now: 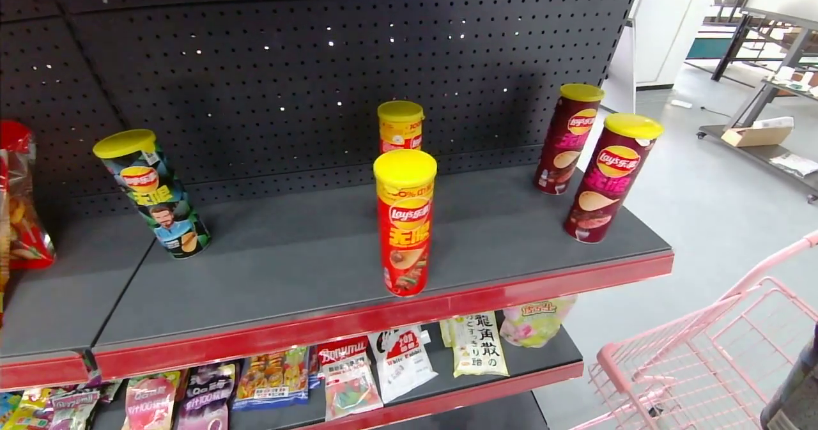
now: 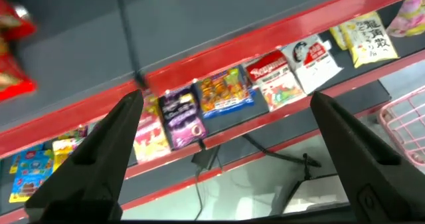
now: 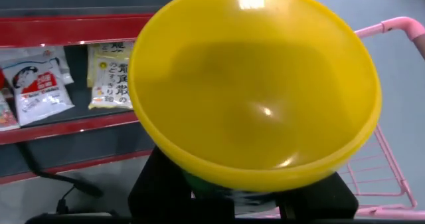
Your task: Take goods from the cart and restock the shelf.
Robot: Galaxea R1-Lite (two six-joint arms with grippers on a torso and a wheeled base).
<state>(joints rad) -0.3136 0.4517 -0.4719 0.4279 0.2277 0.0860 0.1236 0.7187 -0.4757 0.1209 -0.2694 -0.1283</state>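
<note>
The chip can's yellow lid [image 3: 255, 84] sits close to the right wrist camera, with a bit of green body below it. My right gripper [image 3: 242, 201] is shut on this can, black fingers [image 3: 166, 191] on either side. The grey upper shelf [image 1: 287, 245] carries a green-black can [image 1: 153, 193] at the left, two red cans [image 1: 404, 222] in the middle, one behind the other, and two maroon cans [image 1: 610, 177] at the right. My left gripper [image 2: 226, 98] is open with nothing between its fingers, in front of the lower shelf's red edge. The pink cart [image 1: 709, 353] stands at the lower right.
Several snack bags [image 1: 345, 372] lie on the lower shelf. A red bag [image 1: 19, 206] stands at the upper shelf's far left. Bare shelf board lies between the can groups. A black pegboard wall backs the shelf. Open floor and metal racks [image 1: 767, 130] lie to the right.
</note>
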